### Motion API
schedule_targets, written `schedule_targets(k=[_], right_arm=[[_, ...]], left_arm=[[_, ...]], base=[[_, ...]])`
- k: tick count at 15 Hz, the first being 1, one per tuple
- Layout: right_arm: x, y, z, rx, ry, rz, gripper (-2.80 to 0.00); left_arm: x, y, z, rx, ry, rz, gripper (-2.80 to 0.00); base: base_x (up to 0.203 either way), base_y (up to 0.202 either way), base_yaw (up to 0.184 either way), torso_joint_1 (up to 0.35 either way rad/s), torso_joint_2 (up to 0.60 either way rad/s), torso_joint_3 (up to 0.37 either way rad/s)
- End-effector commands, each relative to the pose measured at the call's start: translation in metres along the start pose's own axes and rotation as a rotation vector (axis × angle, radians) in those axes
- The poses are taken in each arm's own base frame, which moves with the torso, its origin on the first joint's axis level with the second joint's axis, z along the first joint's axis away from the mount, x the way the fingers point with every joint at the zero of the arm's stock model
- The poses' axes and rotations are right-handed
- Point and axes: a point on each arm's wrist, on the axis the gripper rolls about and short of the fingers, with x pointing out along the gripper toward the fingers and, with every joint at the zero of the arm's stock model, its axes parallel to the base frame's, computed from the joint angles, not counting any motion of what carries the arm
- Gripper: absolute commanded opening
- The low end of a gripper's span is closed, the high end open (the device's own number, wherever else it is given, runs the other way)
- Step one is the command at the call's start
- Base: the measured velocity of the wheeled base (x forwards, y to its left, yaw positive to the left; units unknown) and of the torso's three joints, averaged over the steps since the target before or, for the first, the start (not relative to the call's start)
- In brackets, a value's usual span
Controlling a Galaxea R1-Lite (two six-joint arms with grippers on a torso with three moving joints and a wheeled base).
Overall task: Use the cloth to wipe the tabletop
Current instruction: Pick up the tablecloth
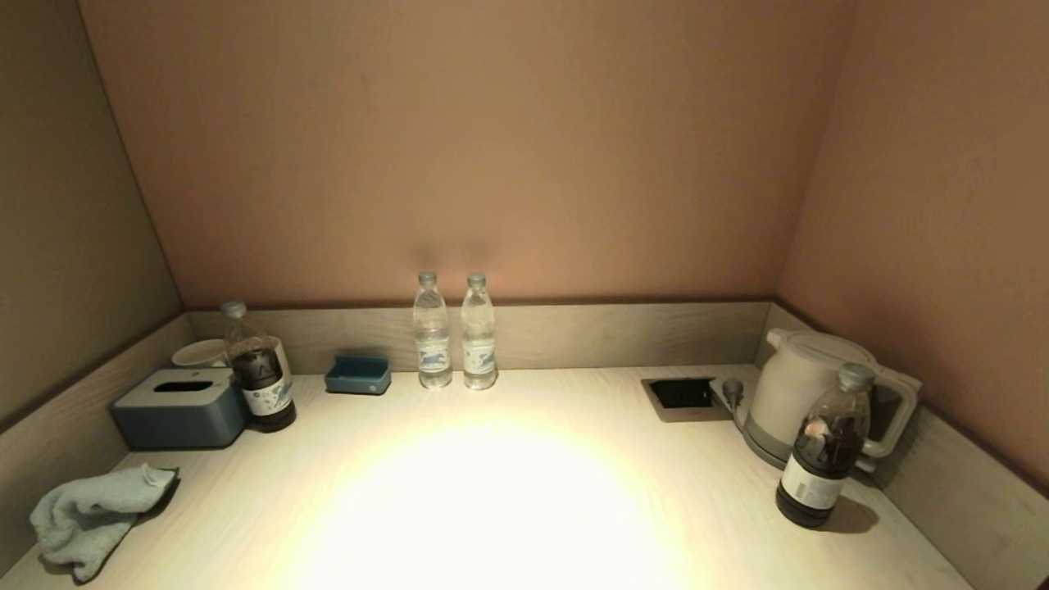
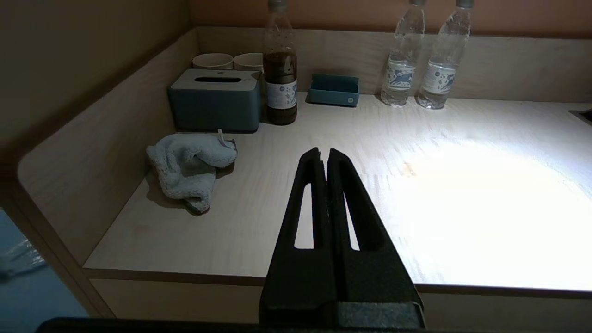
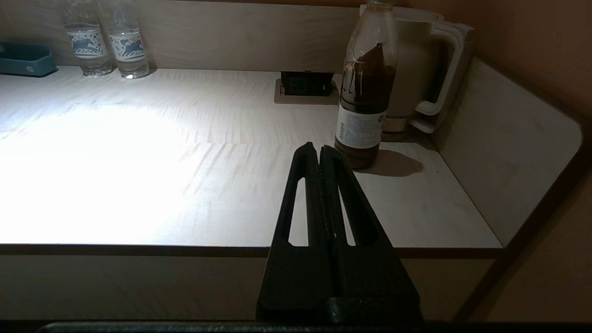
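Cloth (image 1: 94, 515) lies crumpled just in front of the tissue box (image 1: 179, 407), untouched. Left gripper (image 2: 324, 152) and right gripper (image 3: 317, 148) both closed, empty, off the tabletop (image 1: 524, 492). Risk: wiping near the box could topple the dark bottle (image 1: 256, 369) beside it.

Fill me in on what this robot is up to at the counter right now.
Nothing is being handled yet. The cloth lies crumpled at the tabletop's front left corner, in front of the tissue box, untouched. The left gripper is shut and hangs near the table's front edge, to the right of the cloth. The right gripper is also shut, hanging at the front edge near the dark bottle beside the kettle. Wiping has not begun.
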Motion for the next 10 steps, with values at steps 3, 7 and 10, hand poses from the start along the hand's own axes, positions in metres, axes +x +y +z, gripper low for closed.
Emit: schedule_targets(k=[3,7,10], right_arm=[[0.000,0.000,0.000,0.000,0.001,0.001,-2.80],[0.000,0.000,0.000,0.000,0.000,0.001,-2.80],[0.000,0.000,0.000,0.000,0.001,-0.001,-2.80]], left_arm=[[0.041,0.000,0.039,-0.031,0.207,0.109,-2.80],[0.116,0.003,0.051,-0.092,0.482,0.368,-2.80],[0.172,0.008,0.040,-0.085,0.633,0.534,-2.80]], base=[[0.000,0.000,0.000,0.000,0.00,0.000],[0.000,0.000,0.000,0.000,0.00,0.000],[0.000,0.000,0.000,0.000,0.00,0.000]])
